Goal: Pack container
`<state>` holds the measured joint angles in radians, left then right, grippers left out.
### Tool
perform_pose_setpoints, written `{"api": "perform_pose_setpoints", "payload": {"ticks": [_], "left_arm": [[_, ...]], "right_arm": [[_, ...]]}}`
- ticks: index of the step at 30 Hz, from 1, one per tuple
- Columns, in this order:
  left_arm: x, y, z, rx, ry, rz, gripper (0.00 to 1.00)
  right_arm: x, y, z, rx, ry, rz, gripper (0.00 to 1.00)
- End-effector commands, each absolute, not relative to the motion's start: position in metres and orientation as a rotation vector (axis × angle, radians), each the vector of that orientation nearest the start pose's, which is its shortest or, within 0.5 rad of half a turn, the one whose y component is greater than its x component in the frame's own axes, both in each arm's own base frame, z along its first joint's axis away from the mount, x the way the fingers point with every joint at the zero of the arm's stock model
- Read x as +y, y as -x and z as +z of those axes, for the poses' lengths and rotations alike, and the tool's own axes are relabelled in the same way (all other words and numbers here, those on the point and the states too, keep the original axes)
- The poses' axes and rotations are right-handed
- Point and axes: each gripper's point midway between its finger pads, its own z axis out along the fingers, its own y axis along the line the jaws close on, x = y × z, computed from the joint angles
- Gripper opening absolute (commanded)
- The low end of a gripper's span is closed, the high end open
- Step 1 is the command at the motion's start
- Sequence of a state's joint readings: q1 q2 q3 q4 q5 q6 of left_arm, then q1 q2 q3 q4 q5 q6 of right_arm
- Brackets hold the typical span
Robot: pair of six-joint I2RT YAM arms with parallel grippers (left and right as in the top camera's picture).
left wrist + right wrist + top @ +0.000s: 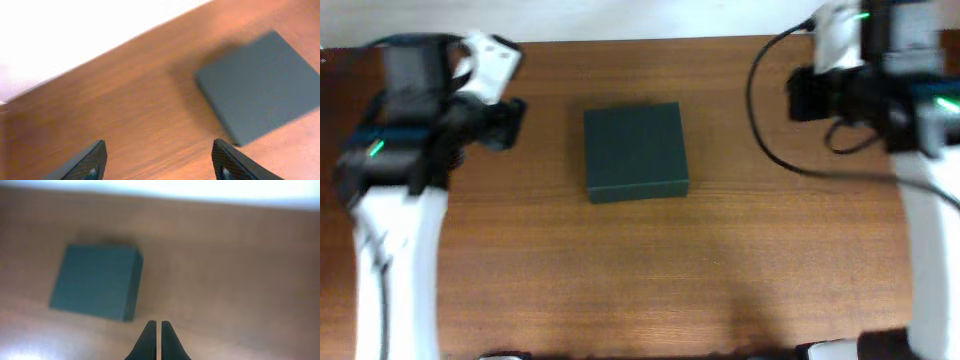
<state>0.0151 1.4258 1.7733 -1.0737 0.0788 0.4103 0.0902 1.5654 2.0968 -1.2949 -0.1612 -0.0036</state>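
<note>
The container (635, 151) is a dark green box with its lid closed, standing on the wooden table at the middle back. It also shows in the left wrist view (260, 87) and in the right wrist view (95, 281). My left gripper (159, 161) is open and empty above bare wood, left of the container; in the overhead view it is at the far left (512, 122). My right gripper (156, 327) is shut with nothing between its fingers, to the right of the container; in the overhead view it is at the far right (798, 95).
The wooden table (640, 270) reaches a white back edge (640, 20). A black cable (770, 120) hangs from the right arm over the back right of the table. No other objects show on the wood.
</note>
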Motion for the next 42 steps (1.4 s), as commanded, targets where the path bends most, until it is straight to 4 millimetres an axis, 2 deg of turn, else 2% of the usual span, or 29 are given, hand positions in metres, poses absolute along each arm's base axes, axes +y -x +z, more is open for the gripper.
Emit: {"api": "perform_pose_setpoints", "payload": {"ticks": [1, 3, 6, 8, 9, 10, 11, 12, 14, 15, 21, 28, 42], "left_arm": [[0.022, -0.346, 0.394, 2.159, -0.341, 0.236, 0.72], [0.032, -0.329, 0.412, 2.110, -0.288, 0.260, 0.74], [0.038, -0.310, 0.429, 2.058, -0.252, 0.289, 0.75], [0.039, -0.303, 0.436, 2.036, -0.245, 0.298, 0.93], [0.039, -0.301, 0.437, 2.031, -0.245, 0.299, 0.99], [0.039, -0.301, 0.437, 2.031, -0.245, 0.299, 0.99], [0.039, -0.301, 0.437, 2.031, -0.244, 0.299, 0.99], [0.039, -0.302, 0.436, 2.037, -0.245, 0.297, 0.99], [0.039, -0.304, 0.431, 2.054, -0.247, 0.294, 0.99], [0.039, -0.303, 0.429, 2.064, -0.248, 0.291, 0.99], [0.039, -0.305, 0.424, 2.085, -0.250, 0.287, 0.99], [0.039, -0.303, 0.420, 2.104, -0.252, 0.283, 0.99], [0.039, -0.303, 0.419, 2.105, -0.252, 0.283, 0.99]], "right_arm": [[0.042, -0.331, 0.461, 2.120, 0.162, 0.125, 0.04], [0.033, -0.307, 0.489, 2.040, 0.137, 0.083, 0.04], [0.020, -0.273, 0.513, 1.957, 0.095, 0.026, 0.06], [0.015, -0.252, 0.518, 1.938, 0.079, 0.006, 0.07], [0.014, -0.243, 0.519, 1.937, 0.077, 0.002, 0.09], [0.013, -0.236, 0.518, 1.938, 0.076, 0.000, 0.12], [0.012, -0.230, 0.518, 1.940, 0.074, -0.002, 0.20], [0.010, -0.223, 0.517, 1.943, 0.070, -0.009, 0.33], [0.008, -0.216, 0.515, 1.948, 0.063, -0.019, 0.67], [0.007, -0.214, 0.515, 1.946, 0.063, -0.019, 1.00], [0.007, -0.213, 0.514, 1.951, 0.063, -0.019, 0.99], [0.007, -0.210, 0.502, 2.004, 0.067, -0.022, 0.98], [0.007, -0.210, 0.502, 2.005, 0.067, -0.022, 0.99]]}}
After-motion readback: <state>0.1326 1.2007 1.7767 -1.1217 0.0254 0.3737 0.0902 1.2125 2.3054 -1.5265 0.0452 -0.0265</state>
